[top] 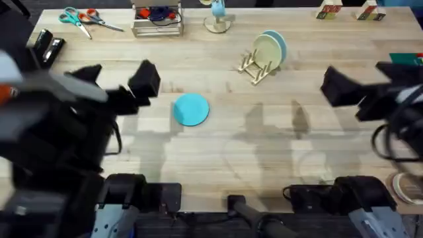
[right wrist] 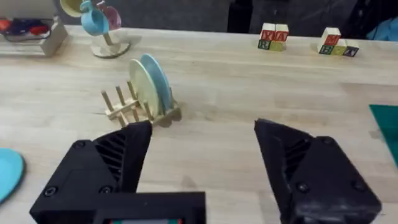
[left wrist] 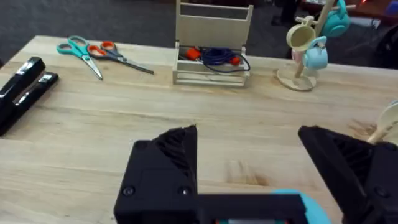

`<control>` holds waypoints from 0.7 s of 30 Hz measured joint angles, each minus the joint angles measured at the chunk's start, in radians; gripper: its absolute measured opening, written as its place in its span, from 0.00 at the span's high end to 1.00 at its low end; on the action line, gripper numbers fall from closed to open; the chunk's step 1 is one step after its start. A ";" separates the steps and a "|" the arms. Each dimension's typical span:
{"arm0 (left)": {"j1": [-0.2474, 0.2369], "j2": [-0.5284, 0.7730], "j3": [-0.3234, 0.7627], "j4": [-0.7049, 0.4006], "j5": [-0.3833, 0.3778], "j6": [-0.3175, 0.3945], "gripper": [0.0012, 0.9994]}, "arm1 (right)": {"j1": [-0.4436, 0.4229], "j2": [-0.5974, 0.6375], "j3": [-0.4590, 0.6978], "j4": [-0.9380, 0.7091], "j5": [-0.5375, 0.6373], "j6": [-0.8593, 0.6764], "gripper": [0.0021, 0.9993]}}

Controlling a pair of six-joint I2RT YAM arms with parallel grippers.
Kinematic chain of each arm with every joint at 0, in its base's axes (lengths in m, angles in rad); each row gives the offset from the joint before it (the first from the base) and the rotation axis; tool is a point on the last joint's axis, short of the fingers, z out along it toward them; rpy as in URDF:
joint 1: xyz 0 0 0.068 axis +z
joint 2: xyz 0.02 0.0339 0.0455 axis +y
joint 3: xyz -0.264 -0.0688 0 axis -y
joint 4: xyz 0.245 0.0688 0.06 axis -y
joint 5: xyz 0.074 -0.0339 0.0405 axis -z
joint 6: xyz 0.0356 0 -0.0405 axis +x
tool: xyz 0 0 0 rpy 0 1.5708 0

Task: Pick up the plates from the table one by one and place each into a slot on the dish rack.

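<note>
While one turquoise plate (top: 192,109) lies flat, two plates (top: 269,49) stand racked

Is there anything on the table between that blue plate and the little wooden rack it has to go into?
Nothing visible. The plate lies flat on bare table, and the stretch from it to the rack is open wood. The rack already holds two plates, with free pegs in front.

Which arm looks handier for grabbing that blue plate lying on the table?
Left. Its open tool hangs just beside the turquoise plate; the right tool, also open, sits far across the table.
</note>
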 joint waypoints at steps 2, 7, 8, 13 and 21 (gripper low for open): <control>0.000 0.081 0.081 -0.039 0.005 -0.005 0.01 | 0.000 0.087 0.092 -0.046 -0.014 0.000 0.00; 0.000 0.282 0.295 -0.184 0.031 -0.011 0.01 | 0.000 0.333 0.332 -0.211 -0.065 0.000 0.00; 0.000 0.322 0.340 -0.218 0.038 -0.011 0.01 | 0.000 0.385 0.382 -0.250 -0.071 0.000 0.00; 0.000 0.497 0.547 -0.395 0.073 -0.012 0.01 | 0.000 0.589 0.608 -0.443 -0.099 0.000 0.00; 0.000 0.762 0.824 -0.697 0.118 -0.012 0.01 | 0.000 0.777 0.892 -0.668 -0.122 0.000 0.01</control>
